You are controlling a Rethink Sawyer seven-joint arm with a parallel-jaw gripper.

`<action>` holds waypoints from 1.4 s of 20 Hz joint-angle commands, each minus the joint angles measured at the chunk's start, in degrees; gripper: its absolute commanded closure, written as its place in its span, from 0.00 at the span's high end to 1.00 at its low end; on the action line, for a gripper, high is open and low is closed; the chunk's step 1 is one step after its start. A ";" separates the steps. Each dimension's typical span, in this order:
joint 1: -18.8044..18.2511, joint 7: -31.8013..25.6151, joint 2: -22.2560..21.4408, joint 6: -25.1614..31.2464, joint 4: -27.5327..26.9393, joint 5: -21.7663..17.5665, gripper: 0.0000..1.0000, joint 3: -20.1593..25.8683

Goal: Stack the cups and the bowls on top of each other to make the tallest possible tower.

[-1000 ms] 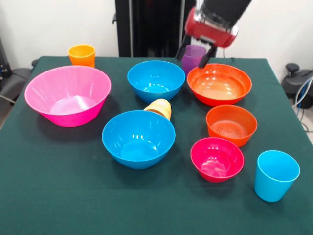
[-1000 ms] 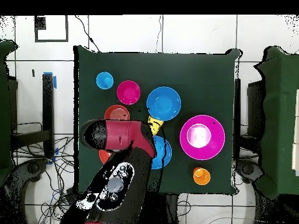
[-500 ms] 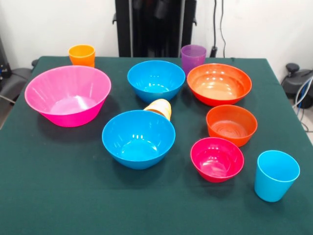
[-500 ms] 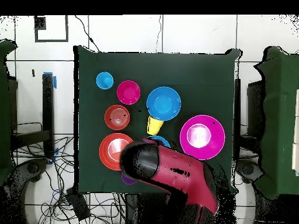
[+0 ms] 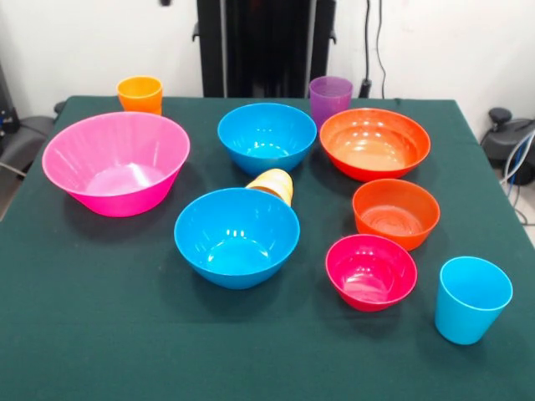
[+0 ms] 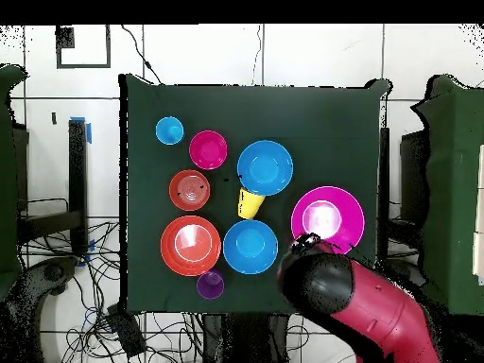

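Observation:
Every cup and bowl rests singly on the green table [image 5: 100,334]; no tower is in view. The orange cup [image 5: 140,92] and the purple cup [image 5: 331,98] stand at the back. A yellow-orange cup [image 5: 272,184] lies on its side between the two blue bowls [image 5: 267,136] [image 5: 236,236]. The light blue cup [image 5: 471,298] stands front right. The pink bowl [image 5: 117,163] is at the left, the wide orange-red bowl [image 5: 374,142], small orange bowl [image 5: 395,212] and magenta bowl [image 5: 370,271] at the right. Only the overhead view shows more than a fingertip of the gripper [image 6: 304,248], at the arm's red end beside the pink bowl [image 6: 327,216].
In the overhead view the red arm [image 6: 359,307] covers the table's corner where the orange cup stands. Cables and dark gear [image 5: 510,142] sit past the table's right edge.
The arm has swung away from the purple cup and the orange-red bowl to the pink bowl's corner, uncovering the far blue bowl. It all but left the front view a second ago. No cup or bowl moved.

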 commanded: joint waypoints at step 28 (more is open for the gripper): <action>-3.75 7.43 22.57 -29.42 7.99 -8.81 1.00 11.95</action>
